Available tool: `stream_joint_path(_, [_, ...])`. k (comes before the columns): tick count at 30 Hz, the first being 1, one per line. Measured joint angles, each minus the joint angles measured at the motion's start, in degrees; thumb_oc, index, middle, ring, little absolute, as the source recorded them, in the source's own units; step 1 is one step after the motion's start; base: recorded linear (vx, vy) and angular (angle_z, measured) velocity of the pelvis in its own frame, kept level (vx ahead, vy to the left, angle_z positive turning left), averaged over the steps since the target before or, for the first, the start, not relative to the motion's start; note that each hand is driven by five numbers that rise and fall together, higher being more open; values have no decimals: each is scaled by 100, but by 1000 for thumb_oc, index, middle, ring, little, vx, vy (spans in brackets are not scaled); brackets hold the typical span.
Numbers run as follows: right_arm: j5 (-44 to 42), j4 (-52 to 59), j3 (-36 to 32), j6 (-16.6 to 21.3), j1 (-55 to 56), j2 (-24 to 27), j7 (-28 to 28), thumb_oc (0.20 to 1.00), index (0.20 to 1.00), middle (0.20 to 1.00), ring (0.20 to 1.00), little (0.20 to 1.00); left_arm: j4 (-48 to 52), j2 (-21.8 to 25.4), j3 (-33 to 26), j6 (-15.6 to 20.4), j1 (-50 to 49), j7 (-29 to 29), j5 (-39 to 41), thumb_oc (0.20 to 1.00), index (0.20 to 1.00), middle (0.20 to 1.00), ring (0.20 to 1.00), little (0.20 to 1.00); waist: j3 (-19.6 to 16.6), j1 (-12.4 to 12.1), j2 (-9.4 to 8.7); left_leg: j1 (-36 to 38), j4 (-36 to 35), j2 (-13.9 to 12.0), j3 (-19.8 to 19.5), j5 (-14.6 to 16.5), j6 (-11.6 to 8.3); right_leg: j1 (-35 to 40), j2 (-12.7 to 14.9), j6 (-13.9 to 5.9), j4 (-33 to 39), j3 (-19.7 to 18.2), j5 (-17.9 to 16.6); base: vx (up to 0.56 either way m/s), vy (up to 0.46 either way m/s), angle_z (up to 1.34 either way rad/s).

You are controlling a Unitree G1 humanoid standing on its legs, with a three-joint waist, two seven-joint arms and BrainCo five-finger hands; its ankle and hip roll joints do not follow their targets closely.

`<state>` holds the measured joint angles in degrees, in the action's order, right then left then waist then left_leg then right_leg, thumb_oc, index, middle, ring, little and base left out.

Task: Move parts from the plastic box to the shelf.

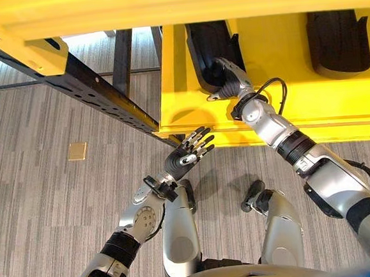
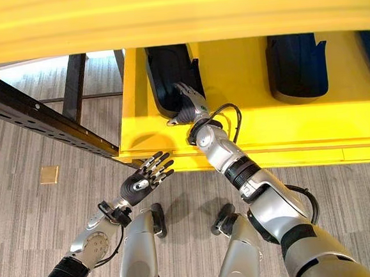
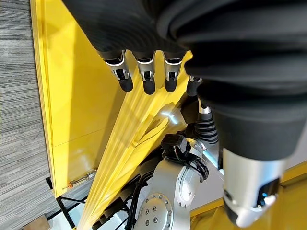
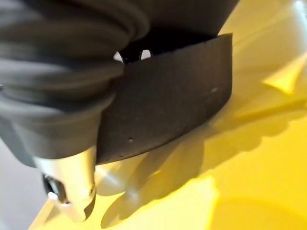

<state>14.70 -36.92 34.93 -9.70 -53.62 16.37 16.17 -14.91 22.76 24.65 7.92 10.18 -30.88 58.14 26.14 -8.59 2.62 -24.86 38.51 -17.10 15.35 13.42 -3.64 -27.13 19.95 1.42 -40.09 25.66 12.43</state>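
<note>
A black moulded part (image 1: 207, 53) lies on the yellow plastic surface (image 1: 310, 103) at the far side. My right hand (image 1: 230, 82) reaches onto the part's near right edge. Its fingers extend over the rim, with the thumb outside on the yellow. In the right wrist view the part's black wall (image 4: 168, 105) sits right against the palm. A second black part (image 1: 337, 40) lies further right on the same surface. My left hand (image 1: 185, 156) hovers open over the floor just below the yellow front edge, its fingers (image 3: 125, 79) straight and holding nothing.
A black perforated rack beam (image 1: 98, 94) with a yellow bracket (image 1: 31, 51) runs diagonally at the left. A yellow bar (image 1: 180, 1) crosses overhead. A small tan plate (image 1: 77, 151) sits in the grey floor at the left.
</note>
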Motion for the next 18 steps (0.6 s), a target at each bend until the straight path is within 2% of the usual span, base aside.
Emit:
stream_joint_path(9, [-388, -53, -46, -1, 55, -63, 437, 1000, 1000, 1000, 1000, 1000, -8, -4, 17, 123, 35, 19, 142, 1000, 1000, 1000, 1000, 1000, -1, -12, -3, -2, 39, 0, 9, 2, 4, 2, 0, -1, -3, -25, -29, 0, 0, 0])
stream_joint_path(18, [-464, -103, -61, 14, 55, -71, 512, 1000, 1000, 1000, 1000, 1000, -12, -5, 199, 142, 46, 215, 197, 1000, 1000, 1000, 1000, 1000, -2, -18, -4, -7, 65, 1, 9, 17, 29, 7, 2, -37, 3, -32, -32, 0, 0, 0])
